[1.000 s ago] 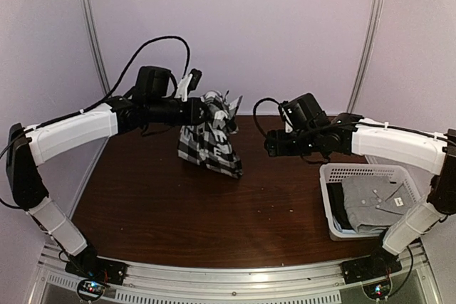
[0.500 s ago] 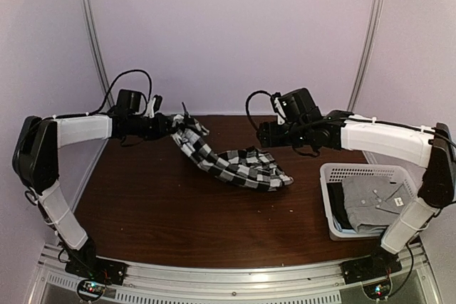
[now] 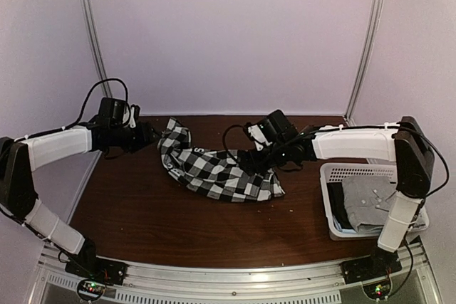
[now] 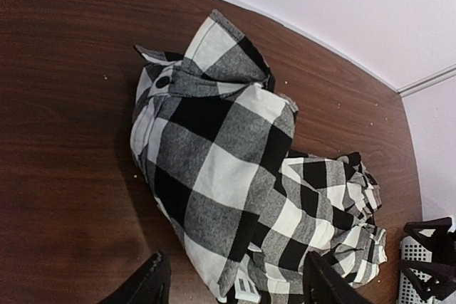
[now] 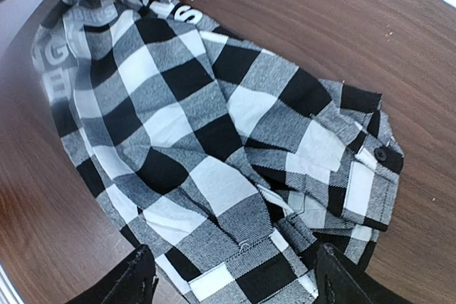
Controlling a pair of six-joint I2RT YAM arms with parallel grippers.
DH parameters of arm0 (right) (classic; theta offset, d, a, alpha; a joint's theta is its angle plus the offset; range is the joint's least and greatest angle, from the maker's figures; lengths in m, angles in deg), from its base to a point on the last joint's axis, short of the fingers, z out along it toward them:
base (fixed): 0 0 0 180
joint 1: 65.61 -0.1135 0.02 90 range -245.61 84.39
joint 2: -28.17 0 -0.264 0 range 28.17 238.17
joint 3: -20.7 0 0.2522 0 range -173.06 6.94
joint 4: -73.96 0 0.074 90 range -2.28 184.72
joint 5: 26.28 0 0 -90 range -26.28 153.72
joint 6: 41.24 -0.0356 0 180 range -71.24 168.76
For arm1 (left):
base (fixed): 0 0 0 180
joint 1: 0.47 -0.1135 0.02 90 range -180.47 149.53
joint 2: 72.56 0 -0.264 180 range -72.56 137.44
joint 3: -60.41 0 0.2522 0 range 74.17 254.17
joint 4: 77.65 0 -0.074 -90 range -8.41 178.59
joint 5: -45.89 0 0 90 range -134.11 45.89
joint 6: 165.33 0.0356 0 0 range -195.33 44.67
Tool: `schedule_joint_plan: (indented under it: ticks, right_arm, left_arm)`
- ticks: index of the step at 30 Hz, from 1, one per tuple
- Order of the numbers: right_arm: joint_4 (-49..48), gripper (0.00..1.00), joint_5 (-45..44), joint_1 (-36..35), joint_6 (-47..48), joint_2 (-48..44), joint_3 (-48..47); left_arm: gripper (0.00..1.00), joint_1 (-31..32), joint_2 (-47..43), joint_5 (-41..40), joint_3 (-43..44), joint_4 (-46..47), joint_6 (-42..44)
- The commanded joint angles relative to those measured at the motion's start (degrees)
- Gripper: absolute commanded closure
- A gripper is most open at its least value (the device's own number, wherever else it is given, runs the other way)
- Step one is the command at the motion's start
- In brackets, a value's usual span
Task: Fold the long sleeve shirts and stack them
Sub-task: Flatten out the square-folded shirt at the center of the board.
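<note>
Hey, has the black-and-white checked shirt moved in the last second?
Yes. The checked shirt has dropped from a raised bunch and now lies spread out on the table, its right end nearer the white basket than before.

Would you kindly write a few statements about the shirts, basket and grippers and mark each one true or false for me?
1. The checked shirt lies crumpled on the table. True.
2. The grey shirt is spread out on the table. False: it sits in the white basket.
3. The left gripper is shut on the checked shirt. False: its jaws are open and hold nothing.
4. The right gripper is open over the checked shirt. True.
</note>
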Motion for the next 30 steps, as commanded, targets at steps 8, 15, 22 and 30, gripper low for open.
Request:
schedule_joint_plan:
  ticks: [8, 15, 22, 30]
  right_arm:
    - [-0.5, 0.22, -0.5, -1.0, 4.2, 7.6, -0.6]
    - [-0.6, 0.34, 2.8, -1.0, 3.5, 9.4, -0.6]
    - [-0.7, 0.57, 6.9, -2.4, 3.0, 10.7, -0.6]
    - [-0.3, 0.96, 13.6, -5.9, 1.9, 10.0, -4.0]
  left_arm:
    - [0.36, 12.4, -5.5, -8.1, -4.8, -1.7, -5.4]
    - [0.38, 17.6, 1.8, -5.4, -2.6, 2.1, -7.7]
    - [0.38, 18.0, 8.3, -0.5, -2.6, 6.4, -9.8]
    - [0.39, 18.0, 12.1, -2.2, -3.3, 7.7, -12.5]
